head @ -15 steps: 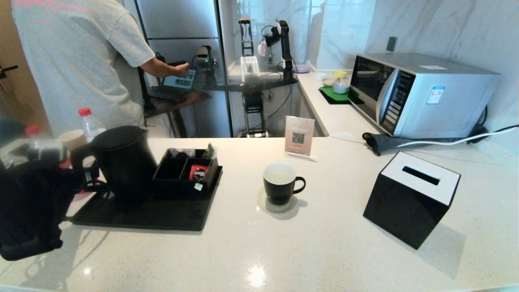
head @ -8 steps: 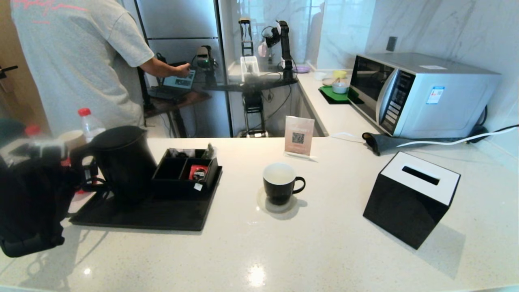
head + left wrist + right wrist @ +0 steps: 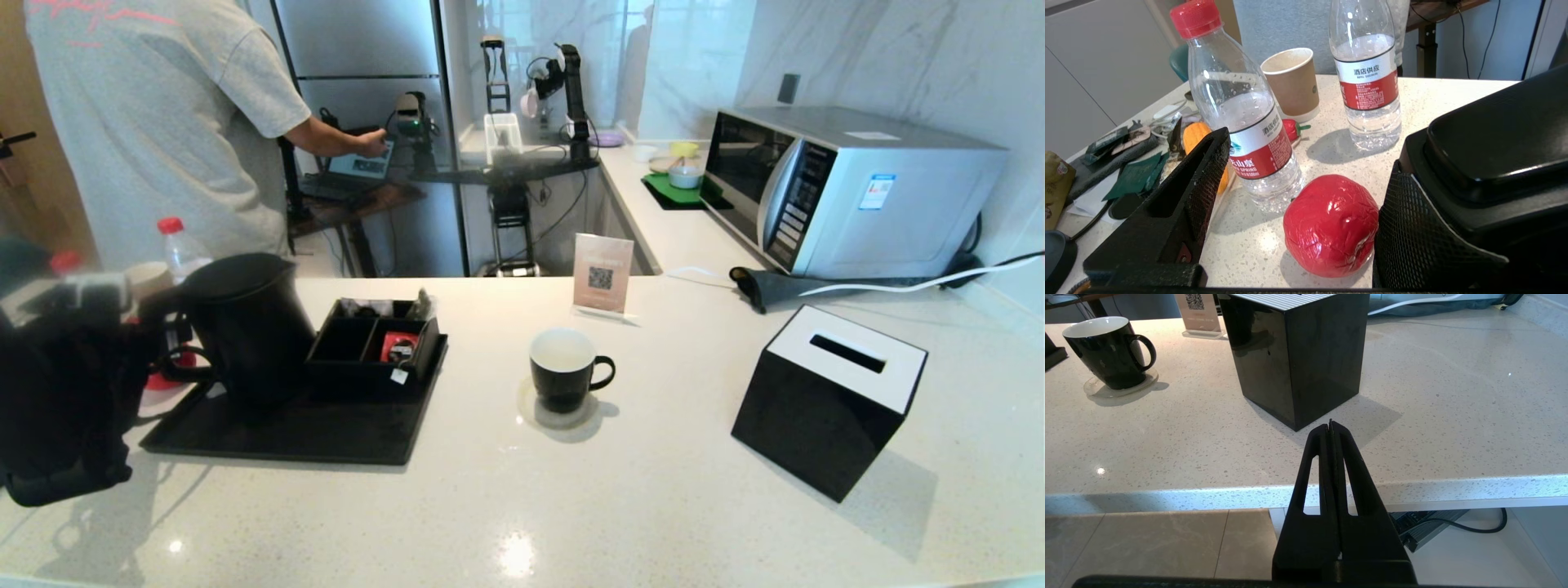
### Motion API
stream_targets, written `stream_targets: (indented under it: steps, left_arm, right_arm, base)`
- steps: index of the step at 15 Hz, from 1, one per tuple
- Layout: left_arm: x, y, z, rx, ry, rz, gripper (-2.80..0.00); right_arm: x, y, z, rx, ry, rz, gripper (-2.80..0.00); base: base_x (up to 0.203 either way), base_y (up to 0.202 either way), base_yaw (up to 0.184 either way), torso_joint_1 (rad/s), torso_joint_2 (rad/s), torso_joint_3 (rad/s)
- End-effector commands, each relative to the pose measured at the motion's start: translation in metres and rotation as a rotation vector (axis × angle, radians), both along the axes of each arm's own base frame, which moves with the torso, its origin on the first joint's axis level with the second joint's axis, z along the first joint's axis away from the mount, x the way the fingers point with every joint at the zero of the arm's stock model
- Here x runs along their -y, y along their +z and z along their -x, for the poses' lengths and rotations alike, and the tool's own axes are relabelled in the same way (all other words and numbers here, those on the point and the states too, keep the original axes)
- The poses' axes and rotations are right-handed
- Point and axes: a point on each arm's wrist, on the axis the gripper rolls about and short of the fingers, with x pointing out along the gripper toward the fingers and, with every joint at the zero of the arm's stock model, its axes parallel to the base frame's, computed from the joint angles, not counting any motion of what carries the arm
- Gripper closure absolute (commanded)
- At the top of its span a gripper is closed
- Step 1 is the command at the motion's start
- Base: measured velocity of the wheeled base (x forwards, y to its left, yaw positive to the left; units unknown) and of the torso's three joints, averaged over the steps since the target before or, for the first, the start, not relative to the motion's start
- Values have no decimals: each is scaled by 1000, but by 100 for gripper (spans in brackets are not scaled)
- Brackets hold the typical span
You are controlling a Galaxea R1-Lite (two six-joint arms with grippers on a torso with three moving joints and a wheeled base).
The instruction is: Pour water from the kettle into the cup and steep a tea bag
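Matte black cylindrical kettle (image 3: 249, 322); black ceramic cup (image 3: 565, 369) with white inside; white speckled stone table (image 3: 571, 506); glossy black tissue box (image 3: 829, 398) topped white.

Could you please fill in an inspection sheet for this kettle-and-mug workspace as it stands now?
Surface: pale speckled stone counter.
Job's things: matte black kettle on black tray; black mug with white inside on a coaster; tea bag in black box on the tray.
Clutter: black tissue box, two water bottles, paper cup, red ball.
Grippers: left gripper open at kettle handle; right gripper shut, off the counter's edge.
Cables: white cable.
Surroundings: microwave, person.
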Motion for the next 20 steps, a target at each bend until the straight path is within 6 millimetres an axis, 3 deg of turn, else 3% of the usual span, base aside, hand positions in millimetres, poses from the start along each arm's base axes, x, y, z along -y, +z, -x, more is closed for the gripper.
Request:
stream_targets:
  steps: [1, 10, 11, 20]
  left_arm:
    - [-1, 2, -1, 38, 1, -17, -280]
    - [-2, -2, -8, 45, -4, -18, -280]
    - [-2, -1, -9, 49, -5, -20, 0]
    - [1, 0, -10, 53, -16, -22, 0]
  right_arm:
    - [0, 0, 0, 1, 0, 0, 0]
    - [0, 0, 0, 1, 0, 0, 0]
    - [0, 0, 0, 0, 0, -1, 0]
    - [0, 0, 0, 0, 0, 0, 0]
  base:
    - [0, 0, 0, 0, 0, 0]
    - [0, 0, 0, 0, 0, 0]
    - [0, 0, 0, 0, 0, 0]
    - [0, 0, 0, 0, 0, 0]
